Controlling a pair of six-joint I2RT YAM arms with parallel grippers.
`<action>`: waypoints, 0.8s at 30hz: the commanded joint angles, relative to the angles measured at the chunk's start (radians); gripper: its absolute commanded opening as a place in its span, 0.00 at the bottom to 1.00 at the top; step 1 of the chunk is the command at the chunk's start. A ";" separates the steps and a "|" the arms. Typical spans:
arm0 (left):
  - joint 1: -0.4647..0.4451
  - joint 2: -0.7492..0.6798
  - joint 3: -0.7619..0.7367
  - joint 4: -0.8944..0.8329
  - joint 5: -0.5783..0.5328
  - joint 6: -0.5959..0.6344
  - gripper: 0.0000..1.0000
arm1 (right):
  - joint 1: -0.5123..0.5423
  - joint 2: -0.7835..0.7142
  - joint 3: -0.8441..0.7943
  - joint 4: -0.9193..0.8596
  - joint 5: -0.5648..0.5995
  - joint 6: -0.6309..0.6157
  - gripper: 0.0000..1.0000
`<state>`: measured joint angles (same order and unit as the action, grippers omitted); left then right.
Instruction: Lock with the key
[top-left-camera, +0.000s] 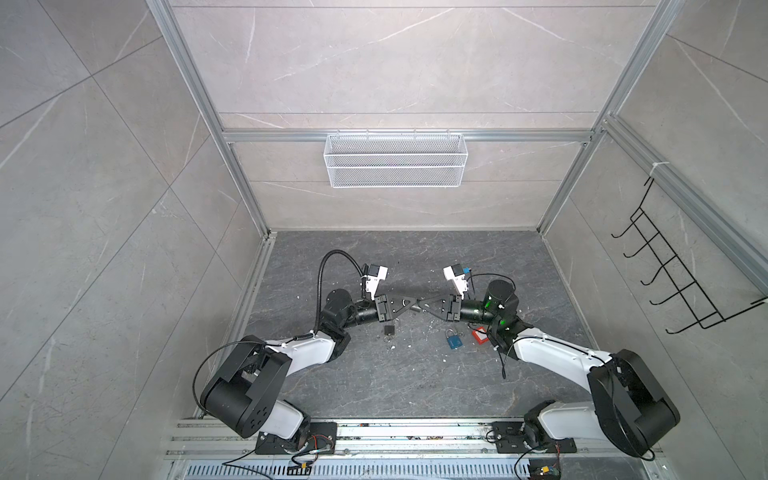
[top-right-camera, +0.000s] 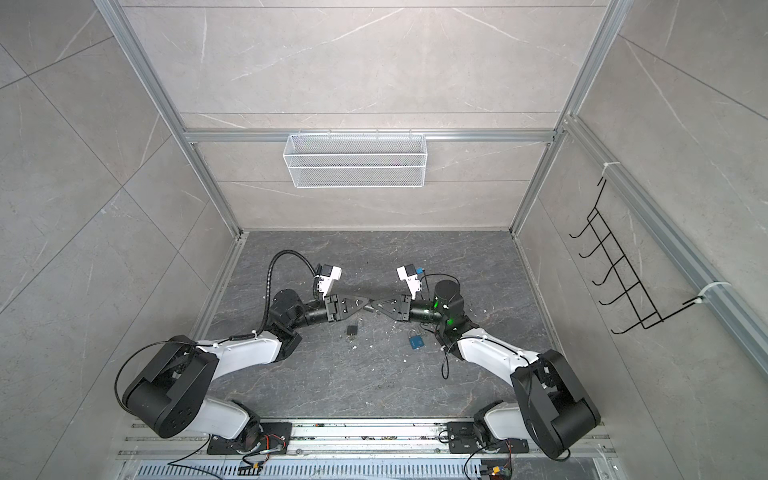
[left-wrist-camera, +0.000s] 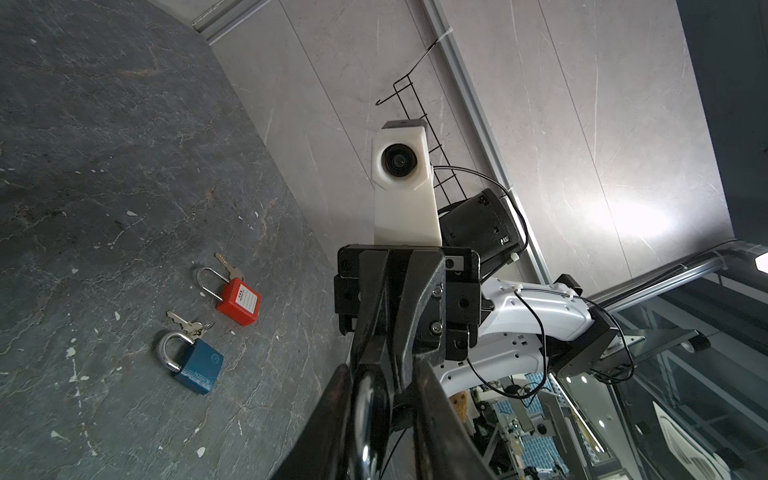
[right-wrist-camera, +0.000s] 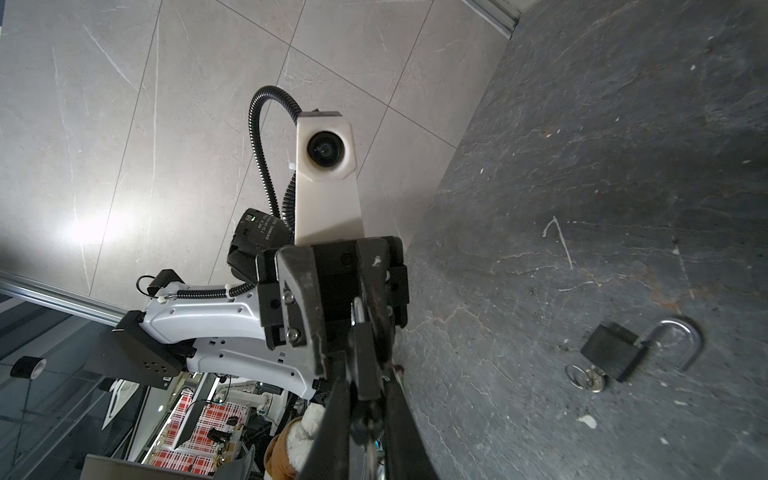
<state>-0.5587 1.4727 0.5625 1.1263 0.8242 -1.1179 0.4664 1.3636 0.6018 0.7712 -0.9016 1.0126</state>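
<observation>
The right gripper pinches the dark body of the held lock; in the right wrist view its fingers stand close together on either side of it. The left gripper meets it tip to tip, and the two cross slightly above the middle of the table. In the left wrist view the left fingers flank a shiny shackle. I cannot tell whether they press on it or merely stand around it. Both arms reach in from the front edge and bend toward each other.

On the table, just in front of the left gripper and near the middle, lies the black lock, its shackle swung open and a key ring at its base. Right of the middle, in front of the right gripper, lies the blue lock with keys just beside its shackle. The red lock lies just beside it toward the right edge, with a key at its shackle. White flecks dot the table.

A white wire basket hangs on the back wall. A black hook rack hangs on the right wall.
</observation>
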 joint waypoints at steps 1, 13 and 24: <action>-0.012 0.013 0.045 0.050 0.037 0.009 0.27 | 0.003 0.004 0.024 -0.010 0.005 -0.022 0.00; -0.026 0.055 0.057 0.104 0.049 -0.033 0.00 | 0.002 0.020 0.049 -0.020 0.038 -0.025 0.00; -0.009 0.059 0.052 0.122 -0.002 -0.024 0.00 | 0.001 -0.074 0.001 -0.095 0.047 -0.042 0.26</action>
<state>-0.5690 1.5280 0.5854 1.1645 0.8219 -1.1526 0.4644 1.3346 0.6132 0.6941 -0.8703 0.9943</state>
